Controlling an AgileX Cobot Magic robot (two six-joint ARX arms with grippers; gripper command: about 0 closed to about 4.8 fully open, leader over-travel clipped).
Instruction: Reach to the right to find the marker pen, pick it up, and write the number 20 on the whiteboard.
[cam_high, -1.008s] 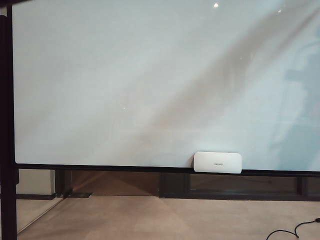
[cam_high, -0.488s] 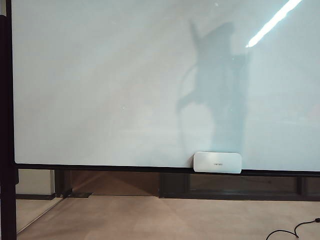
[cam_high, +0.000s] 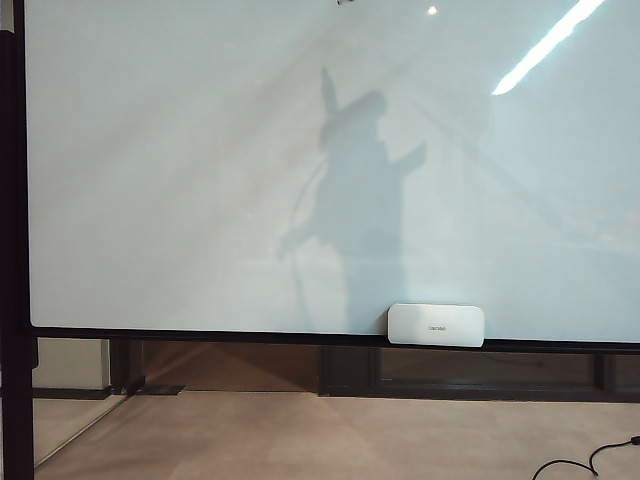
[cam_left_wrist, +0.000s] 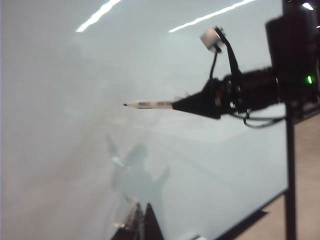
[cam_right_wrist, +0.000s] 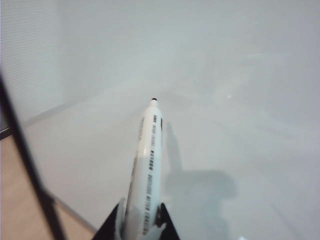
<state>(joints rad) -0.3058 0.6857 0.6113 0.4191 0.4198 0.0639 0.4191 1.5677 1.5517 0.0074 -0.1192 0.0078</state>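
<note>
**Kid:** Since the pen (cam_right_wrist: 146, 175) is already pinched tight in the right gripper (cam_right_wrist: 140, 220), is it time to write?

**Helper:** Yes; its tip points at the whiteboard (cam_high: 180, 180), not touching yet; no 20 shows; next, push the tip gently on; the left gripper (cam_left_wrist: 141, 224) is up by the board; it is closed.

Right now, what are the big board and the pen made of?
The whiteboard looks like glossy coated panel: ceiling lights mirror in it, thin black frame. The marker pen, shut in the right hand, looks like smooth white plastic with printed black text.
</note>
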